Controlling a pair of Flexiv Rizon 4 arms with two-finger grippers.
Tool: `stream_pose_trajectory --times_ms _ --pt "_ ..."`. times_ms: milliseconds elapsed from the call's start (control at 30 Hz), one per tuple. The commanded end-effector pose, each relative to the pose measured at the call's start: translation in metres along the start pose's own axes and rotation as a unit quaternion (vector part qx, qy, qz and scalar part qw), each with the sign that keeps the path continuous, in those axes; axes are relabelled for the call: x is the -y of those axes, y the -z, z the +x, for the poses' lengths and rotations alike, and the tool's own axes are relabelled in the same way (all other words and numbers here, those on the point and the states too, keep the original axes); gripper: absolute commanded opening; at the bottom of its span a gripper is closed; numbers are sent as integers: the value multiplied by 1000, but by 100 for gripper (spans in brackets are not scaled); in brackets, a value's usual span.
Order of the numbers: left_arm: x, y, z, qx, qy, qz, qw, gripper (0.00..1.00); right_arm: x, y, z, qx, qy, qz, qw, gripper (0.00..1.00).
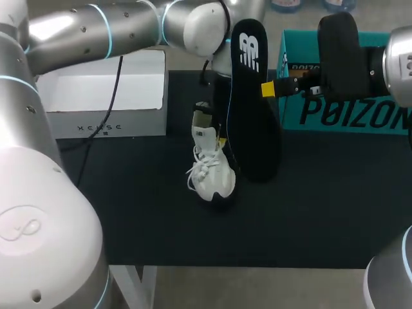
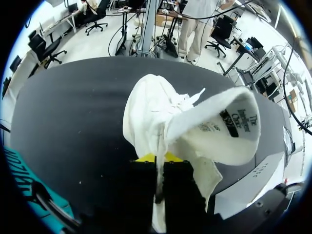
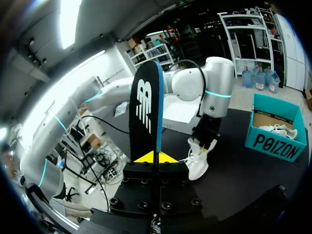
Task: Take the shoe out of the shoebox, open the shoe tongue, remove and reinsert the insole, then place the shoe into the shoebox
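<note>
A white shoe (image 1: 209, 168) stands on the black table mat, toe toward the front edge. My left gripper (image 1: 220, 139) comes down from behind and is shut on the shoe's collar. In the left wrist view its yellow tips (image 2: 156, 157) pinch the white edge, and the tongue (image 2: 229, 124) is folded out with its label showing. My right gripper (image 1: 267, 89) is shut on the black insole (image 1: 252, 109), which is held up on edge just right of the shoe. From the right wrist, the insole (image 3: 146, 109) rises from the gripper (image 3: 156, 157), with the shoe (image 3: 197, 161) beyond.
The teal shoebox (image 1: 335, 119) stands open at the back right, and the right wrist view shows another white shoe (image 3: 278, 129) inside it. A white box (image 1: 106, 119) lies open at the back left. A black cable (image 1: 106, 109) hangs from my left arm.
</note>
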State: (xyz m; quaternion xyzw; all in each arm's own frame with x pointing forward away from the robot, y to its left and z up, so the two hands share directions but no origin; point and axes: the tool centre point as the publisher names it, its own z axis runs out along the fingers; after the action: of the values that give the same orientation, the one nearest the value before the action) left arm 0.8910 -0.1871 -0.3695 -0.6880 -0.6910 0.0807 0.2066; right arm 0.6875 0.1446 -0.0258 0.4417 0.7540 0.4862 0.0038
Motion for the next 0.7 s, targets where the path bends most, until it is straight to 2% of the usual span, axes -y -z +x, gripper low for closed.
stream_pose_trajectory --times_ms 33,67,100,133,367,700 --pt "-11 -2 -11 -4 -3 19 1000 45 0 -3 0 -1 -1 -1 1000 0" --pt "-9 -1 -12 0 -6 15 1000 77 0 -3 0 -1 -1 -1 1000 0" --pt "-8 0 -13 4 -6 12 1000 96 0 -3 0 -1 -1 -1 1000 0" --pt "-8 0 -13 14 -4 7 1000 100 0 -3 0 -1 -1 -1 1000 0" --pt "-8 15 -6 100 -16 -25 995 100 0 -3 0 -1 -1 -1 1000 0" --pt "-10 65 0 186 -53 -85 977 100 0 -3 0 -1 -1 -1 1000 0"
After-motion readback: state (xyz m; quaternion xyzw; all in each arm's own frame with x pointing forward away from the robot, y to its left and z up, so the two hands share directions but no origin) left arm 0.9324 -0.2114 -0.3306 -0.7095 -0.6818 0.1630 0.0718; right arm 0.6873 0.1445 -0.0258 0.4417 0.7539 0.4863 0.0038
